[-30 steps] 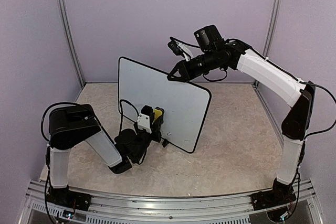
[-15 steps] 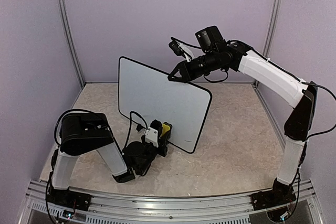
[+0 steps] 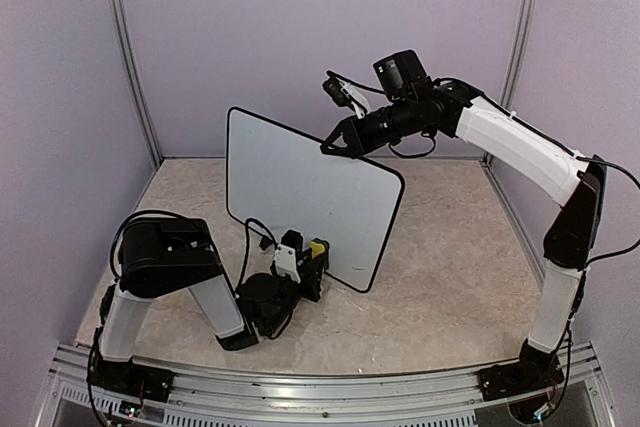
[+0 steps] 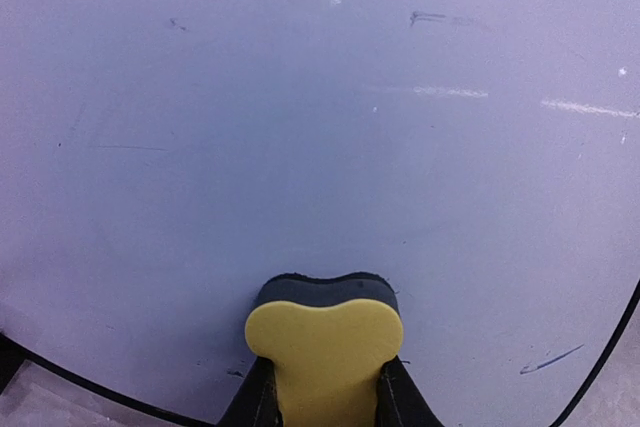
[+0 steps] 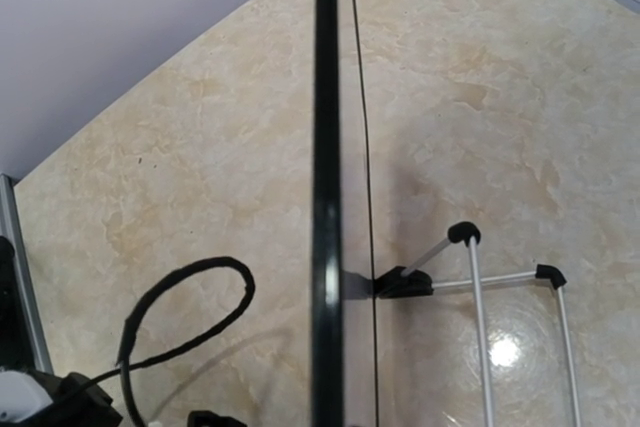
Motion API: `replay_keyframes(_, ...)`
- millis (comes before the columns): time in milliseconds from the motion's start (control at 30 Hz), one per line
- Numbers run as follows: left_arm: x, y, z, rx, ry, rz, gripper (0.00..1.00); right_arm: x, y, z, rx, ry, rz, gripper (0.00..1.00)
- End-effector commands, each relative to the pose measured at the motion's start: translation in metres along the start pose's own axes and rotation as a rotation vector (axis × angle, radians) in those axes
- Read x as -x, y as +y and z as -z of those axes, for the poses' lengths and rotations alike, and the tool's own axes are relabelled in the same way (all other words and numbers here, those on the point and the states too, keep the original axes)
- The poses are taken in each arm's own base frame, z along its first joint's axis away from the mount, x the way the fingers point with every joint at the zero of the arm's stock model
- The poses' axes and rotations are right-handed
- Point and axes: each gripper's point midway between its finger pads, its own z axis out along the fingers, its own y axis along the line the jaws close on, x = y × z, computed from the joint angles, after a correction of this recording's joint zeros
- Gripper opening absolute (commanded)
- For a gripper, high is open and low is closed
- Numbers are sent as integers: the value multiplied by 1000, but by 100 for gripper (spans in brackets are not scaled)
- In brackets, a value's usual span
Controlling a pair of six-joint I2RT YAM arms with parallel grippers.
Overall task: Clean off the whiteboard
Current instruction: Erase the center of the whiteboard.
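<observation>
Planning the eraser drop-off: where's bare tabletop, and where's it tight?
Widest bare table lies right of the whiteboard, out to the right arm's base. Smaller patch left of the board, toward the corner post. Crowded: the board's near lower edge, with left arm, left gripper and eraser.

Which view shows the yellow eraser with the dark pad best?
The left wrist view: the yellow eraser with the dark pad is large, clamped in the left gripper before the whiteboard. The top external view shows only a small yellow spot; the right wrist view, nothing of it.
</observation>
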Motion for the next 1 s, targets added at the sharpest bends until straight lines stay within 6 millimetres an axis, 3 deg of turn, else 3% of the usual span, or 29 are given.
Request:
replay_keyframes(0,79,17,-9,30,-298,283,10,-96,19,-30,106,337,-172,0)
replay_keyframes(333,85,58,-2,161,-347,575,10,-96,18,-31,112,339,-170,0)
replay_keyframes(500,68,74,8,155,-315,782,10,-97,19,-33,117,342,-168,0)
replay_keyframes(733,53,53,-1,70,-227,898,10,-96,19,-33,118,341,-166,0)
replay_keyframes(967,52,23,-7,-17,-196,771,9,-97,19,-30,109,343,-167,0)
